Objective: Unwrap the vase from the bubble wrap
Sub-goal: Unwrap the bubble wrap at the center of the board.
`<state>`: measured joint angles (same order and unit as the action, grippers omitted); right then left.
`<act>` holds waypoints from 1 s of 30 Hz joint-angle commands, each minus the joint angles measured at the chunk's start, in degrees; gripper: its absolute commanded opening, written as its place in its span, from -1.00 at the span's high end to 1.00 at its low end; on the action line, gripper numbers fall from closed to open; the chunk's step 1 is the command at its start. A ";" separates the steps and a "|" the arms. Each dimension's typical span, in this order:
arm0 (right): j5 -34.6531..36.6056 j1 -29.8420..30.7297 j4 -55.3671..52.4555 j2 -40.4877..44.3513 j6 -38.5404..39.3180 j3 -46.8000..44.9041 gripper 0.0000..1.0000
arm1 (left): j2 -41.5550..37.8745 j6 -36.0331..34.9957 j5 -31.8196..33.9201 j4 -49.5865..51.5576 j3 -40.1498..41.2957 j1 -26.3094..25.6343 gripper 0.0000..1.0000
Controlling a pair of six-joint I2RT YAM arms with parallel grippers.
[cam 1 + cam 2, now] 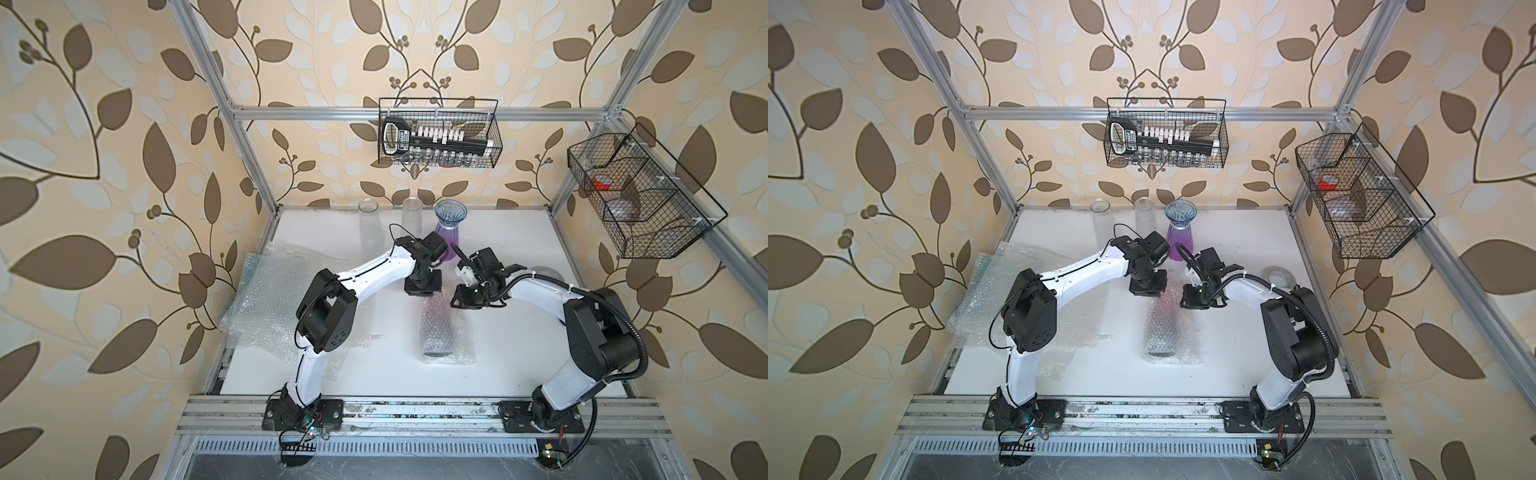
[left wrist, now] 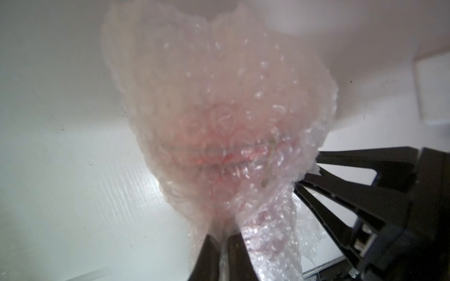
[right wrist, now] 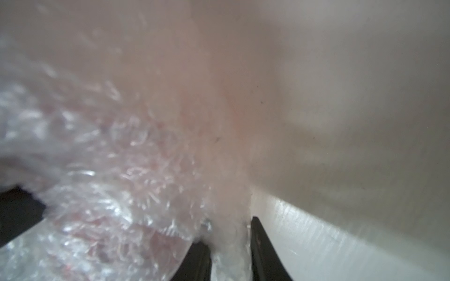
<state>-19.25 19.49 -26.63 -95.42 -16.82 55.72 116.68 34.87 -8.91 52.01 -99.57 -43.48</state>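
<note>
In both top views, loose sheets (image 1: pixel 266 299) of spare wrap lie at the left of the white worktop (image 1: pixel 519 353). At centre frame we find the vase (image 1: pixel 436 328) on its side, cocooned in bubble wrap (image 1: pixel 463 336). The left gripper (image 2: pixel 222 239) is pinched tight on the wrap's upper end, and just right of it the right gripper (image 3: pixel 230 233) clamps a neighbouring fold. Three bare vases (image 1: pixel 449 226) stand along the back edge. We judge unwrapping barely begun: folds are gripped, but the wrap is still all around the vase.
</note>
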 commanded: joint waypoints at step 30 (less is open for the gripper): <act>-3.88 -11.89 2.54 14.49 -6.09 -10.94 0.43 | -6.78 -4.61 9.90 5.04 7.64 1.30 0.97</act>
<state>-24.88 8.05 -22.85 -82.81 -22.68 43.66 114.87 32.40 -2.07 53.08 -91.48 -43.00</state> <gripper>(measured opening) 0.262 0.046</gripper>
